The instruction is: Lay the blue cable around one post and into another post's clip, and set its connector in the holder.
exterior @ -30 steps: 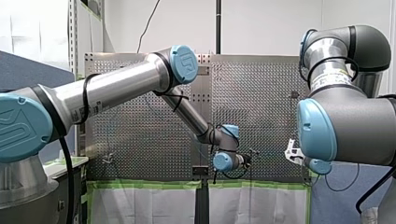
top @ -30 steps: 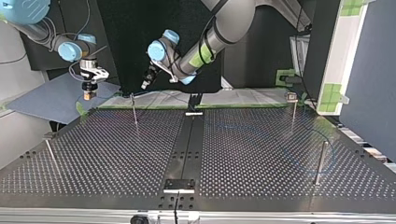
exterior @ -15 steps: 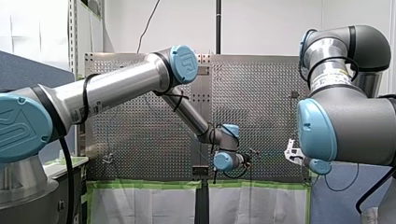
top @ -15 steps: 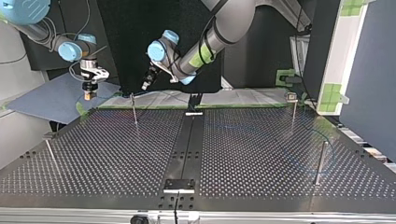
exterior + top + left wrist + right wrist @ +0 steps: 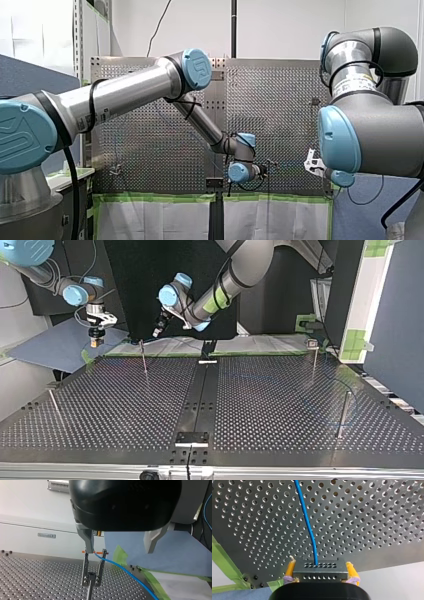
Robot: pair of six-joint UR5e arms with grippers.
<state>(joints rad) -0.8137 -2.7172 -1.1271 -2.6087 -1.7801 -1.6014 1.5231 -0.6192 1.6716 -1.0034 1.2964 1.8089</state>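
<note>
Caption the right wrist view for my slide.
My right gripper, yellow-padded, clamps the dark connector, its blue cable running ahead over the perforated table.

no legible text or numbers, white label (image 5: 354,86) on my right arm (image 5: 372,135) unreadable

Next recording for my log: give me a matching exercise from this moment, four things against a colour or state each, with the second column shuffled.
Things:
1 connector
2 left gripper
3 cable
4 tape

Colour or state:
A open
B green
C blue
D clamped in my right gripper

Pairs: 1-D, 2-A, 3-C, 4-B
</note>
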